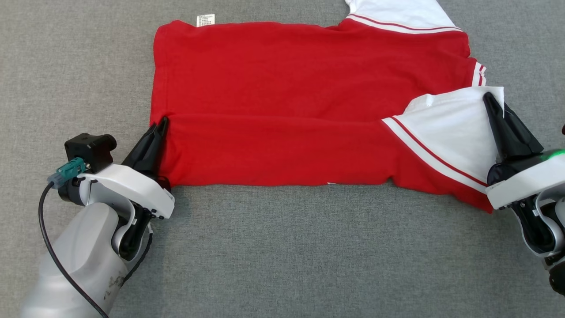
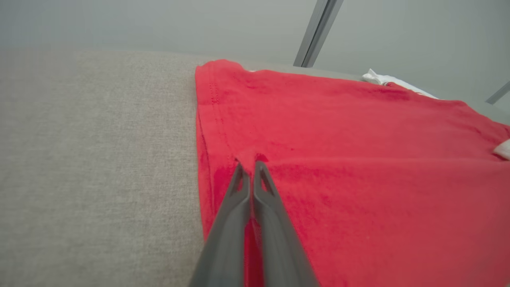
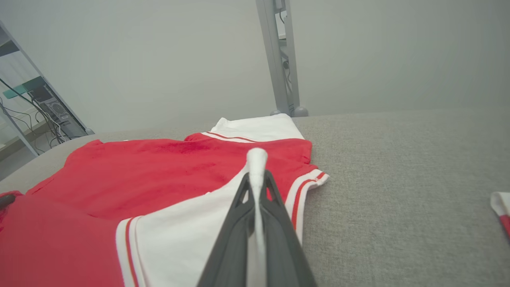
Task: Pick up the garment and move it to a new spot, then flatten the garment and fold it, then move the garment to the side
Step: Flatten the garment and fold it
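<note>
We pinch the red shirt's point(image 1: 287, 88) side edge in our left gripper point(image 1: 161, 126) and its white sleeve point(image 1: 450, 132) in our right gripper point(image 1: 491, 100). Pulling unevenly could slip either thin bite from between the fingertips, skewing the fold.

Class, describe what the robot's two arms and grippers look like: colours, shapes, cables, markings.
Left gripper: two long dark tapering fingers on a white housing; a black block with teal plug and black cable; pale grey, scuffed forearm. Right gripper: same dark fingers, white housing, a green light.

Head overhead, both wrists low, sharing garment point(image 1: 282, 110).
</note>
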Robot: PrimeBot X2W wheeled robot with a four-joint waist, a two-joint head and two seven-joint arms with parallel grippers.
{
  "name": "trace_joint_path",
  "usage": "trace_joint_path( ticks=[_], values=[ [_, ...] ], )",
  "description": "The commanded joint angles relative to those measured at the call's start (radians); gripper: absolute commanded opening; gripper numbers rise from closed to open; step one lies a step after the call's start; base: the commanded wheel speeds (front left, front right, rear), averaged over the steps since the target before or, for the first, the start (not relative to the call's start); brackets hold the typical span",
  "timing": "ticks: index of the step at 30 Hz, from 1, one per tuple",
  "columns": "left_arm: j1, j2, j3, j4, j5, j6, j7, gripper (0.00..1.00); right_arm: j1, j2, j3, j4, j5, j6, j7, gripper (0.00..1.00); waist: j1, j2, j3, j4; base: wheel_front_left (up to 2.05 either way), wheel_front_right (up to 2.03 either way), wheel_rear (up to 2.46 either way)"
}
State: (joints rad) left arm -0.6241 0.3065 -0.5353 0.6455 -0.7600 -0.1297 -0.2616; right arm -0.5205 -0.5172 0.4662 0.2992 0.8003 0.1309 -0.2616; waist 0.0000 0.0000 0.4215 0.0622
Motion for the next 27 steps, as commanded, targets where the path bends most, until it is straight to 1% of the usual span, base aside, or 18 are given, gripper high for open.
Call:
trace_joint_path(
  ticks=[1, 4, 6, 7, 8, 9, 10, 11, 12, 23, 27],
  values=[
    [-0.015, 0.006, -0.004, 0.011, -0.01, -0.001, -0.004, 0.0, -0.014, -0.006, 0.0, 0.001, -0.006, 0.0, -0.005, 0.0, 0.0, 0.0, 0.002, -0.001, 0.0, 0.0, 0.0],
    [-0.035, 0.002, -0.016, 0.043, -0.025, -0.001, -0.004, 0.0, -0.024, -0.002, 0.011, 0.03, -0.006, 0.0, -0.005, 0.06, 0.0, 0.0, 0.004, -0.002, 0.0, 0.0, 0.0],
    [-0.043, 0.0, -0.022, 0.06, -0.032, -0.001, -0.004, 0.0, -0.03, 0.003, 0.01, 0.048, -0.002, 0.0, -0.005, 0.2, 0.0, 0.0, 0.003, -0.002, 0.0, 0.0, 0.0],
    [-0.046, 0.0, -0.023, 0.064, -0.035, -0.001, -0.004, 0.0, -0.033, 0.005, 0.009, 0.06, -0.002, 0.0, -0.005, 0.31, 0.0, 0.0, 0.002, -0.002, 0.0, 0.0, 0.0],
    [-0.048, -0.001, -0.024, 0.068, -0.039, -0.001, -0.004, 0.11, -0.034, 0.009, 0.011, 0.069, -0.002, 0.0, -0.005, 0.45, 0.0, 0.0, 0.001, -0.002, 0.0, 0.0, 0.0],
    [-0.05, -0.002, -0.027, 0.072, -0.042, -0.001, -0.004, 0.27, -0.037, 0.012, 0.013, 0.074, -0.001, 0.0, -0.005, 0.57, 0.0, 0.0, 0.0, -0.002, 0.0, 0.0, 0.0],
    [-0.053, -0.003, -0.029, 0.074, -0.042, -0.001, -0.004, 0.41, -0.041, 0.015, 0.014, 0.08, -0.001, 0.0, -0.005, 0.88, 0.0, 0.0, -0.001, -0.002, 0.0, 0.0, 0.0],
    [-0.056, -0.002, -0.03, 0.078, -0.043, -0.001, -0.004, 0.71, -0.044, 0.017, 0.015, 0.087, 0.0, 0.0, -0.005, 1.0, 0.0, 0.0, -0.003, -0.002, 0.0, 0.0, 0.0],
    [-0.058, -0.002, -0.031, 0.08, -0.043, -0.001, -0.004, 1.0, -0.046, 0.018, 0.016, 0.092, -0.001, 0.0, -0.005, 1.0, 0.0, 0.0, -0.005, -0.002, 0.0, 0.0, 0.0],
    [-0.023, 0.001, 0.004, 0.062, -0.016, -0.001, -0.004, 1.0, -0.021, 0.041, -0.003, 0.113, -0.027, 0.0, -0.005, 1.0, 0.0, 0.0, -0.05, -0.006, 0.0, 0.0, 0.0],
    [0.002, 0.01, 0.028, 0.057, -0.018, -0.001, -0.004, 1.0, 0.015, 0.08, -0.069, 0.116, -0.006, 0.0, -0.005, 1.0, 0.0, 0.0, -0.082, -0.013, 0.0, 0.0, 0.0]
  ],
)
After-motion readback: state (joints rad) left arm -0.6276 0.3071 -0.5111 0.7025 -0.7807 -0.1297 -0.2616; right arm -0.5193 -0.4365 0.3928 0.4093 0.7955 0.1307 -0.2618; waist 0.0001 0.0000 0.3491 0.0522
